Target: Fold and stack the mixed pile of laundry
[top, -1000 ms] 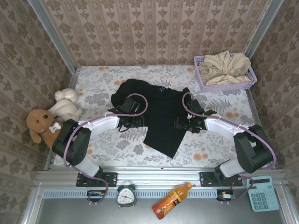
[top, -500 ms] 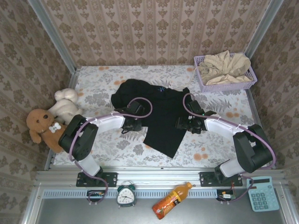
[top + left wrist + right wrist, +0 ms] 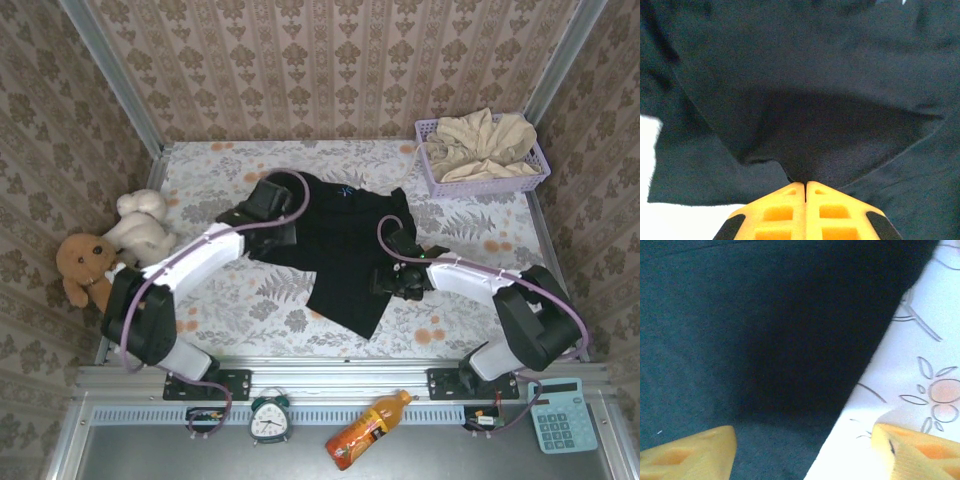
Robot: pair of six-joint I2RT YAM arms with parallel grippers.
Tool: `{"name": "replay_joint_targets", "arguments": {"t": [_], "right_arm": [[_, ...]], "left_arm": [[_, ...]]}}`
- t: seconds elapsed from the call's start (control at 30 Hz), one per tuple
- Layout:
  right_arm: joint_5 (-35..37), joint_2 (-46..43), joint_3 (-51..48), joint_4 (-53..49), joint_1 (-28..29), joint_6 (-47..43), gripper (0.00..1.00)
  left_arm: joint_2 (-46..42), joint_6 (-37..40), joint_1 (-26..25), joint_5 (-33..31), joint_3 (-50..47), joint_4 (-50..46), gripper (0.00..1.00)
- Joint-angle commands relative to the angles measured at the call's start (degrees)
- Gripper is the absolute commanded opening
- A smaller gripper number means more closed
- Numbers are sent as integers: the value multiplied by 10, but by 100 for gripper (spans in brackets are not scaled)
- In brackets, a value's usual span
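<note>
Black T-shirt (image 3: 350, 250): spread, rumpled, across the middle of the bench (image 3: 250, 300), which has a floral cover. The hem corner points toward the near edge and the left side is bunched up.
Mark on the shirt: a tiny blue mark (image 3: 345, 192) near the far edge, too small to read as letters or a logo.
Beige garment (image 3: 480, 140): crumpled inside the lavender basket (image 3: 480, 184) at the far right corner of the bench, well apart from the shirt.
Left gripper (image 3: 805, 186): the yellow fingertips are pressed together with no gap. A fold of the black T-shirt is pinched between them, and the cloth tents up from the pinch. From above, this arm reaches to the shirt's far left part.
Right gripper (image 3: 804, 432): jaws stand wide apart with the shirt's edge between them, not yet gripped. One finger is over the black cloth and the other over the floral cover, straddling the shirt's right edge.
Plush toys: a white plush (image 3: 140, 225) and a brown plush (image 3: 85, 265) touch each other at the bench's left edge.
Near ledge: an alarm clock (image 3: 269, 420), an orange drink bottle (image 3: 365, 428) lying on its side, and a teal calculator (image 3: 562, 415).
Readable writing: the bottle label, clock face and calculator keys are all too small to read.
</note>
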Motion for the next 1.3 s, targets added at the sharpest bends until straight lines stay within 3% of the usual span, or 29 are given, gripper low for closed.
{"name": "replay_joint_targets", "arguments": {"t": [0.0, 0.07, 0.1, 0.23, 0.4, 0.57, 0.6, 0.63, 0.67, 0.8, 0.93, 1.03, 1.27], "right_arm": [[-15, 41, 5, 20, 12, 24, 49], [5, 45, 16, 3, 11, 19, 3], [20, 40, 22, -10, 9, 11, 0], [77, -10, 61, -80, -58, -69, 0], [68, -91, 90, -87, -206, -129, 0], [-7, -99, 85, -27, -222, -127, 0], [-26, -91, 83, -11, -222, -125, 6], [-44, -81, 84, 4, -223, -122, 23], [-58, -72, 88, 16, -221, -117, 31], [-42, -16, 122, 39, -194, -114, 57], [-14, 48, 141, 26, -161, -109, 66], [-18, 93, 148, 32, -155, -109, 68], [58, 158, 200, 43, -160, -114, 68]], "left_arm": [[-25, 31, 34, 25, 38, -3, 0], [-27, 43, 50, 16, 52, -1, 0], [-27, 50, 59, 15, 61, 1, 0], [-30, 68, 120, 13, 88, 17, 0], [-47, 81, 188, 5, 128, 35, 0], [-74, 91, 214, 5, 147, 51, 0], [-78, 92, 215, 6, 145, 53, 0], [-81, 92, 215, 12, 141, 55, 0], [-85, 90, 214, 20, 134, 57, 0], [-103, 70, 214, 41, 86, 62, 0], [-119, 54, 215, 50, 46, 73, 0], [-125, 50, 216, 53, 35, 73, 0], [-130, 50, 215, 58, 24, 67, 0]]}}
